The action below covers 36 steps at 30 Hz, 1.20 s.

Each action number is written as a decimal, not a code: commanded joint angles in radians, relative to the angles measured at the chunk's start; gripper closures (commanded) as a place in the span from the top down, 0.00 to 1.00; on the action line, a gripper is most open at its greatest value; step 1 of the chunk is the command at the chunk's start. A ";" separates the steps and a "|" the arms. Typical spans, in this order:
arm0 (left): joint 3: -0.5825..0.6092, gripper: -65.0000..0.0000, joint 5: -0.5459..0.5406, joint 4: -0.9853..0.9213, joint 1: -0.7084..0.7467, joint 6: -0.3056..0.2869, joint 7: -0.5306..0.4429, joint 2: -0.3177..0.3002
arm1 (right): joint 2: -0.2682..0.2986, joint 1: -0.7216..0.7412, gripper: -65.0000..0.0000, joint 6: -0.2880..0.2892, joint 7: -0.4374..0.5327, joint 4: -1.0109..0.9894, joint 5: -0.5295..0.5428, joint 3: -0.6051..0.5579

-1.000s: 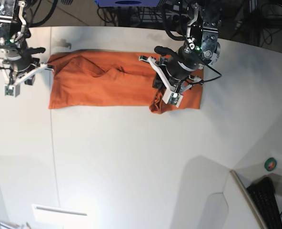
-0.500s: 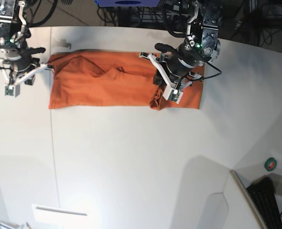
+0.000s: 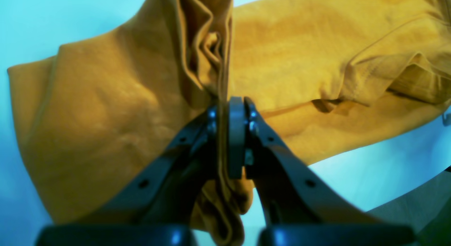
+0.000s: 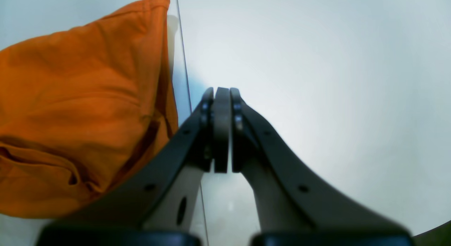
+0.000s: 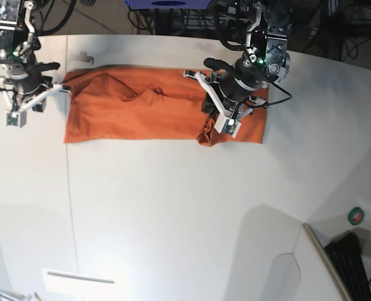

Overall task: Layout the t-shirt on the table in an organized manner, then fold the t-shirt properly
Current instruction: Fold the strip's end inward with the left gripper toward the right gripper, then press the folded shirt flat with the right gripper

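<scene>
- The left tool is pressed together on a bunched fold of the t-shirt; the left wrist view shows gathered cloth rising between the two pads and more hanging below them.
- In the base view that arm covers the pinch point and part of the shirt's end nearest it; only a dark crumpled lump shows at the lower hem there.
- The left wrist view has a strong blue-yellow cast, so the shirt looks mustard and the table turquoise.
- The right tool is fully closed with nothing between its pads, hanging over bare table just beside the shirt's other end, not touching it.
- The neck tag cannot be made out, and no writing or brand can be read anywhere.
- The shirt lies as a long folded band along the far part of the table, rumpled near the middle of its upper layer.
- A thin dark seam crosses the table beneath the shirt's end by the right tool.
- The near half of the table is open; its curved far edge runs close behind the shirt.
</scene>
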 commanded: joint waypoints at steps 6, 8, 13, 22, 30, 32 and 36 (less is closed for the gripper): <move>0.053 0.00 -0.006 0.016 -0.006 0.000 -0.021 -0.003 | 0.008 0.001 0.00 -0.001 0.019 0.018 0.000 0.004; 0.082 0.00 -0.006 0.016 -0.006 0.000 -0.021 -0.017 | 0.008 0.001 0.00 -0.001 0.019 0.018 0.000 0.004; 0.093 0.17 -0.006 0.016 -0.006 0.000 -0.021 -0.018 | 0.008 0.001 0.00 -0.001 0.019 0.018 0.000 0.004; 0.098 0.55 -0.014 0.016 -0.006 0.000 -0.021 -0.014 | 0.008 0.001 0.00 -0.001 0.018 0.018 0.000 0.004; 0.089 0.65 -0.017 0.041 -0.033 -0.002 -0.022 0.022 | 0.008 -0.007 0.00 0.000 0.018 0.018 0.000 0.003; 0.073 0.65 -0.017 0.081 -0.027 -0.002 -0.022 0.016 | 0.008 -0.013 0.00 0.000 0.018 0.035 0.000 0.003; -0.122 0.58 -0.019 0.150 0.026 -0.007 -0.022 0.016 | 0.006 -0.042 0.00 0.000 0.016 0.110 0.000 0.001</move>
